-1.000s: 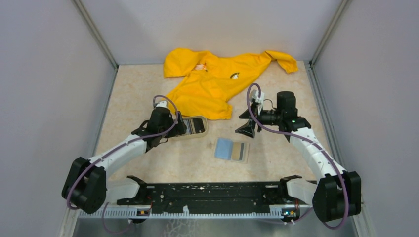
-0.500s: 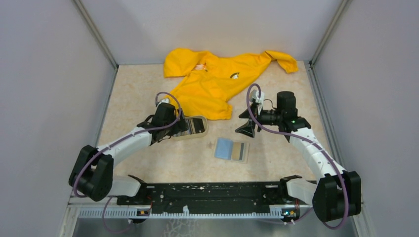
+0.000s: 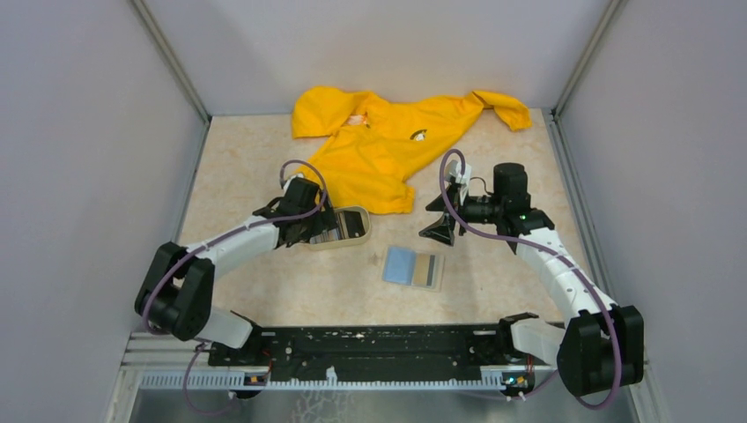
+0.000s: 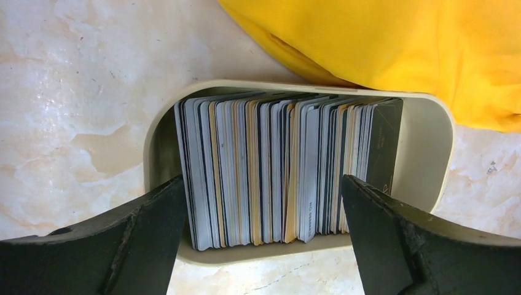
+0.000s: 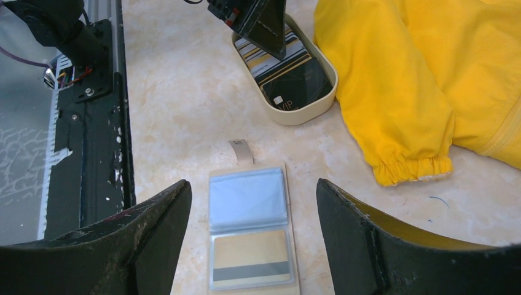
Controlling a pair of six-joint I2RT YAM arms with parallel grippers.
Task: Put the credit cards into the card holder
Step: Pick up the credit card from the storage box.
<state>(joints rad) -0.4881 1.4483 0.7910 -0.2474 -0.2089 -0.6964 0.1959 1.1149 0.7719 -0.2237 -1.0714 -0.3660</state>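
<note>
The credit cards (image 4: 276, 172) stand on edge as a striped stack in a beige oval tray (image 4: 430, 153); they also show in the top view (image 3: 339, 226). My left gripper (image 4: 263, 203) is open just above the stack, one finger at each end of it, touching nothing. The tan card holder (image 3: 414, 267) lies open on the table, with one bluish empty pocket (image 5: 249, 200) and a gold card with a grey stripe (image 5: 250, 258) in the other. My right gripper (image 5: 252, 184) is open and empty, hovering above the holder.
A yellow jacket (image 3: 379, 145) lies spread at the back, its sleeve cuff (image 5: 408, 169) close to the tray's far side (image 5: 295, 117). Grey walls close in left, right and back. The black base rail (image 3: 379, 348) runs along the near edge.
My left arm has reached forward and right, bringing its open gripper over the tray's cards. The right arm and the card holder have not moved.
</note>
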